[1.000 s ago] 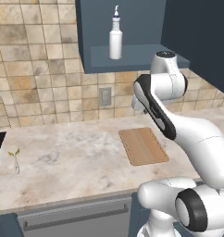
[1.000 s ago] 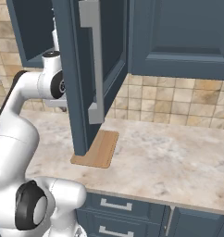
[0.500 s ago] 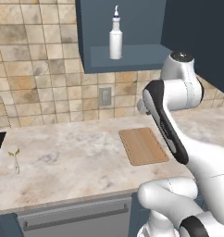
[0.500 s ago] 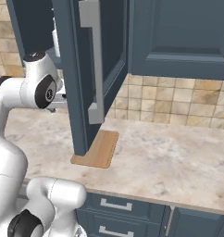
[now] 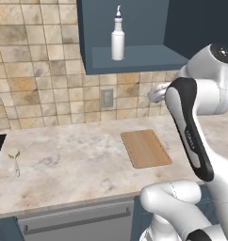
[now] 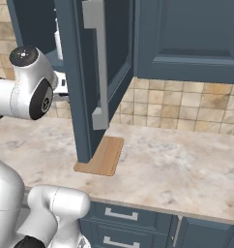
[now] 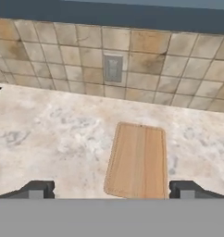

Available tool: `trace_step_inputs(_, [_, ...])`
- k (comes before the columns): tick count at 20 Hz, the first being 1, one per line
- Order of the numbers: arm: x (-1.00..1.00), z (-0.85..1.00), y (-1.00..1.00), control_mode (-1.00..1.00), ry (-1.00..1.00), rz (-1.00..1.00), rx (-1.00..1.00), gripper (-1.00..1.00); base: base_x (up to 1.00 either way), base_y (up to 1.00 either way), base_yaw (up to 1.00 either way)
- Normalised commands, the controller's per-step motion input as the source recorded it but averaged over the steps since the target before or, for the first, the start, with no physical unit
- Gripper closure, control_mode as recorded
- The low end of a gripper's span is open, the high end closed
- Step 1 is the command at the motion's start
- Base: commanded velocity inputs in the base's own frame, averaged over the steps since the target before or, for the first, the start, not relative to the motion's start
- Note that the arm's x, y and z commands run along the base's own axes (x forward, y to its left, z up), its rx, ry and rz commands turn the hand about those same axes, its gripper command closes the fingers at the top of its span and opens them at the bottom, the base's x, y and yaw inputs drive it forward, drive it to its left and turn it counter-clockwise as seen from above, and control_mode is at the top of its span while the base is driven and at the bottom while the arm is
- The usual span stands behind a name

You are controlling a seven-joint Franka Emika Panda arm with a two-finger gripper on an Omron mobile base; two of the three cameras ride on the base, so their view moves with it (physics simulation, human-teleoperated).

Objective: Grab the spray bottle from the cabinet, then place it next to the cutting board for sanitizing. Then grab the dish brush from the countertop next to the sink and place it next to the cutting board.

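My claw [image 7: 112, 190], fingers spread with nothing between them, points down at the cutting board [image 7: 138, 159], while the spray bottle [image 5: 118, 34] stands upright well above in the open cabinet [image 5: 134, 59].

A grey wall outlet [image 5: 106, 98] sits in the beige tiled backsplash [image 5: 40, 84]; a small glass sprig vase [image 5: 15, 165] stands far left.

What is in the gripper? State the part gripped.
Nothing. The gripper is open above the light-brown wooden cutting board; the slim white spray bottle stands in the cabinet.
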Motion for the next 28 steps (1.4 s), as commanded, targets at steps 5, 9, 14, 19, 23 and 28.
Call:
trace_step_inputs(5, [0.0, 0.47, 0.25, -1.0, -0.28, 0.05, 0.02, -1.0, 0.0, 0.0, 0.0])
trace_step_inputs(9, [0.0, 0.41, 0.25, -1.0, -0.25, 0.04, 0.0, -1.0, 0.0, 0.0, 0.0])
trace_step_inputs(14, [0.0, 0.44, 0.15, -1.0, -0.2, 0.07, 0.02, -1.0, 0.0, 0.0, 0.0])
trace_step_inputs(19, [0.0, 0.38, 0.06, -1.0, -0.16, 0.06, 0.04, -1.0, 0.0, 0.0, 0.0])
trace_step_inputs(23, [0.04, 0.29, 0.02, -1.0, -0.09, 0.03, 0.05, -1.0, 0.0, 0.0, 0.0])
trace_step_inputs(28, [0.18, 0.33, 0.04, -1.0, -0.02, 0.0, 0.02, -1.0, 0.0, 0.0, 0.0])
